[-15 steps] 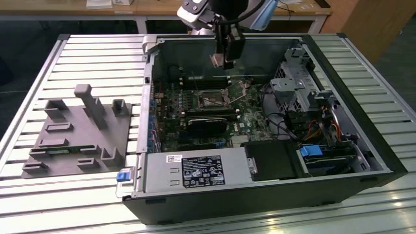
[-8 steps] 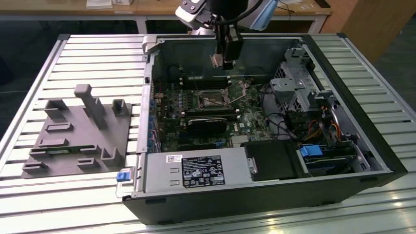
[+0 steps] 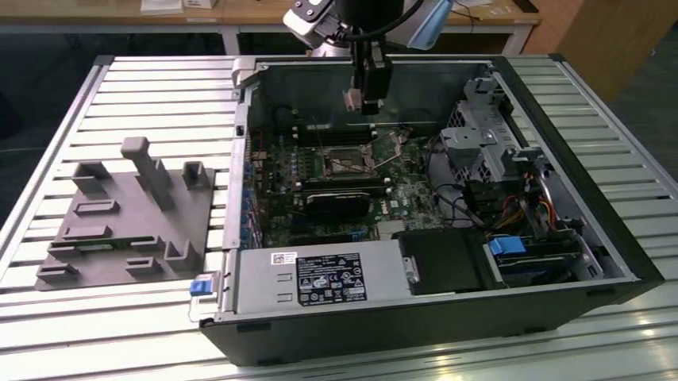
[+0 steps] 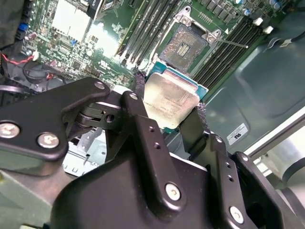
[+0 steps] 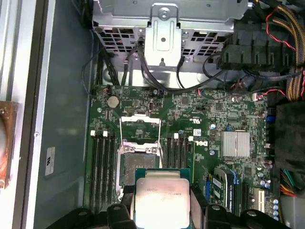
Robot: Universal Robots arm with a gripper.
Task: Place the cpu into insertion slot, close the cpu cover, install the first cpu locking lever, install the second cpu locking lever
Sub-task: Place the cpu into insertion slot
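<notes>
Fingers (image 4: 193, 129) clamp the cpu (image 4: 171, 98) by two edges, the arm (image 3: 366, 24) hanging vertical above the open insertion slot (image 4: 183, 45).

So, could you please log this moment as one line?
gripper: shut on cpu, above motherboard | socket: empty | cpu cover: open

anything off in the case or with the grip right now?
Nothing stands out. The gripper holds the cpu squarely by two edges, clear of the open socket; the cpu cover is flipped up.
</notes>
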